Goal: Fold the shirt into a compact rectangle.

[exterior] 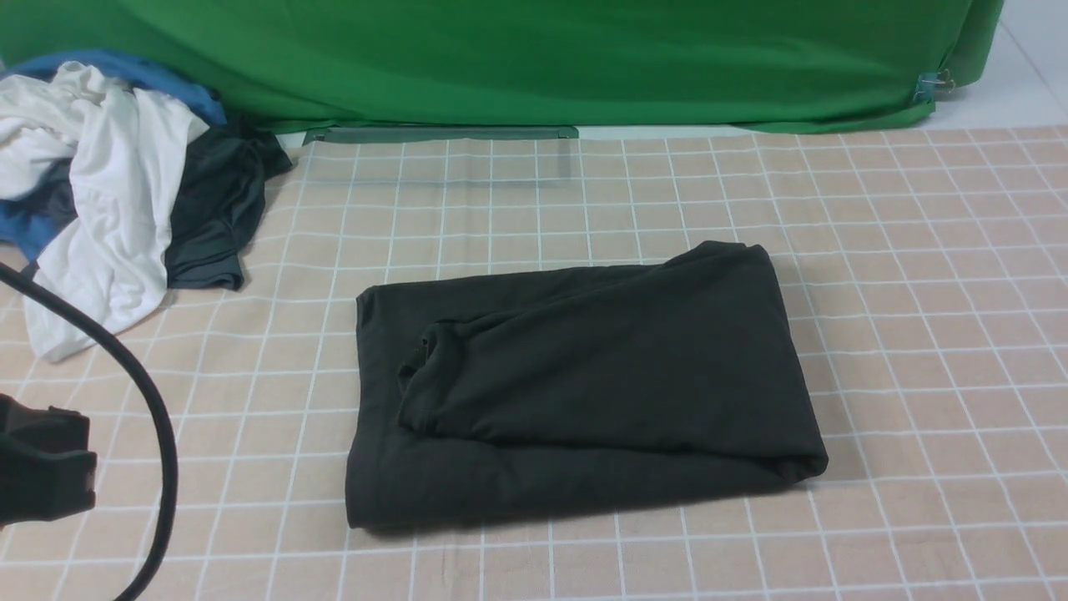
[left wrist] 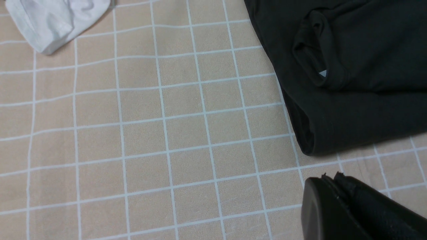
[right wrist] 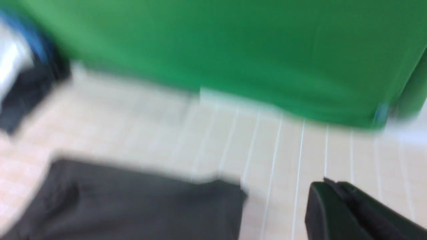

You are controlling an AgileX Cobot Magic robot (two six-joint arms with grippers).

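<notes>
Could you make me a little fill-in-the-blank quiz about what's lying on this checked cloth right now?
1. The folded shirt in the middle of the checked cloth is ____ in colour.
2. Behind the cloth hangs a ____ backdrop.
3. In the clothes pile at the far left, the palest garment is ____.
4. Neither the left gripper nor the right gripper is ____ the shirt.

Missing words: black; green; white; touching
</notes>
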